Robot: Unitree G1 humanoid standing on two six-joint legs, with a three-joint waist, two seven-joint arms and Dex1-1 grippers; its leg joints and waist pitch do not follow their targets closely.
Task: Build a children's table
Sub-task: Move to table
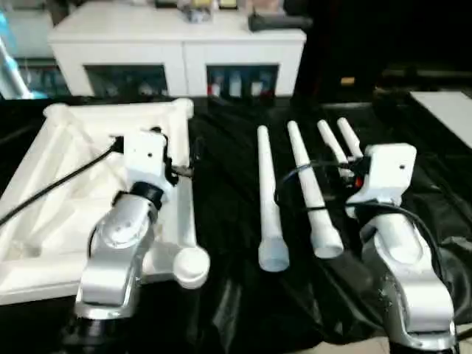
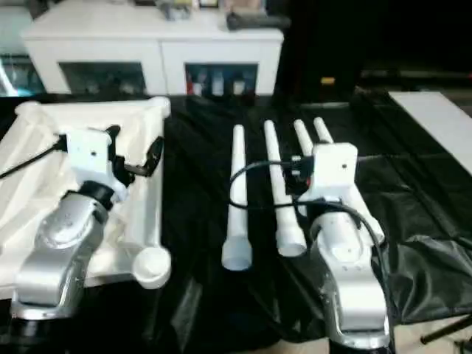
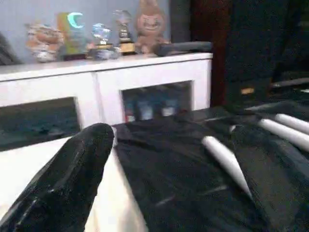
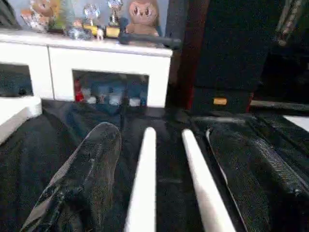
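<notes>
A: Tabletop where?
B: Lay upside down on the black cloth, on the robot's left. Ribbed underside up, round corner sockets showing – one nearest the camera, by the left forearm.

A: Legs?
B: Four white tapered tube legs lay side by side on the cloth, to the right of the tabletop and apart from it. Wide ends toward the robot, narrow ends toward the white cabinet. Two on the left in full view; the other two partly hidden behind the right wrist.

A: Left gripper?
B: Left gripper hung over the tabletop's right-hand edge. Fingers spread wide, nothing between them. In the left wrist view one black finger sat over the white plastic. Contact with it – could not tell.

A: Right gripper?
B: Right gripper sat above the legs, jaws apart. In the right wrist view two legs ran between the black fingers. Not clamped on either, nothing lifted.

A: Background?
B: Cabinet with glass doors behind the cloth, trophies and a plush figure on top.
</notes>
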